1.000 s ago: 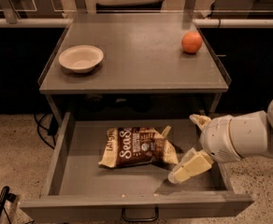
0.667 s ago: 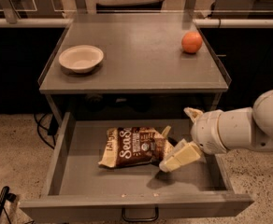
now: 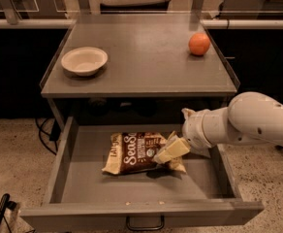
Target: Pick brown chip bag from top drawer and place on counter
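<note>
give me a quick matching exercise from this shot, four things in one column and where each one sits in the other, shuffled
Things:
1. bowl
2. orange
3. brown chip bag
4. pincer

Places:
A. over the bag's right end, inside the top drawer
B. left side of the counter
C. lying flat in the middle of the top drawer
D. far right corner of the counter

Pairs: 1-B, 2-D, 3-C, 4-A

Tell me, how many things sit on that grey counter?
2 on the counter: a white bowl at left, an orange at back right; none seems hidden. The gripper is in the drawer, jaws open, by the chip bag's right end.
</note>
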Robot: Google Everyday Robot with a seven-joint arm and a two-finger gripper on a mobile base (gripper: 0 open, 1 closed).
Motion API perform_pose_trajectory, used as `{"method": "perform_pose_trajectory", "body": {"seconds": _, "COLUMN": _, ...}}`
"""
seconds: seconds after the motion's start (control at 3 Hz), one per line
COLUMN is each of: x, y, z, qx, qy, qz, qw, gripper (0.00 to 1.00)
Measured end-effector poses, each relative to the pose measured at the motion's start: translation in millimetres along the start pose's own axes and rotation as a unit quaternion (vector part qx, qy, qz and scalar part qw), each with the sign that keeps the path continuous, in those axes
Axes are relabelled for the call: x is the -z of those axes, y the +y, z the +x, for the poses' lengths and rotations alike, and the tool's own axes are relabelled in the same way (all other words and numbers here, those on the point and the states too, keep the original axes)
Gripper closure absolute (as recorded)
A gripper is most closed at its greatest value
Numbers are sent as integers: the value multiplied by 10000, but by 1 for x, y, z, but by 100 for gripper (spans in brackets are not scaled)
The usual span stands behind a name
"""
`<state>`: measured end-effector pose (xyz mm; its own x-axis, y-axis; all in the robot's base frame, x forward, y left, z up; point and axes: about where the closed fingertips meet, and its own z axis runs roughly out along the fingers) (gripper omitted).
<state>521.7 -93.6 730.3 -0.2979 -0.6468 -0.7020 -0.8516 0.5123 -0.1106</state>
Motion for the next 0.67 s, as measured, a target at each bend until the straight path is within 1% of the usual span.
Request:
{"method": "perform_pose_trajectory", "body": {"seconds": 0.33, "x": -41, "y": -3, "z": 6, "qx": 209, "qy": 400, "qz": -263, "qw": 9986, "gripper": 0}}
{"method": "perform_pose_trajectory", "body": {"seconds": 0.67, "x": -71, "y": 1, "z": 6, "qx": 504, "qy": 676, "qz": -569, "qw": 9948, "gripper": 0}}
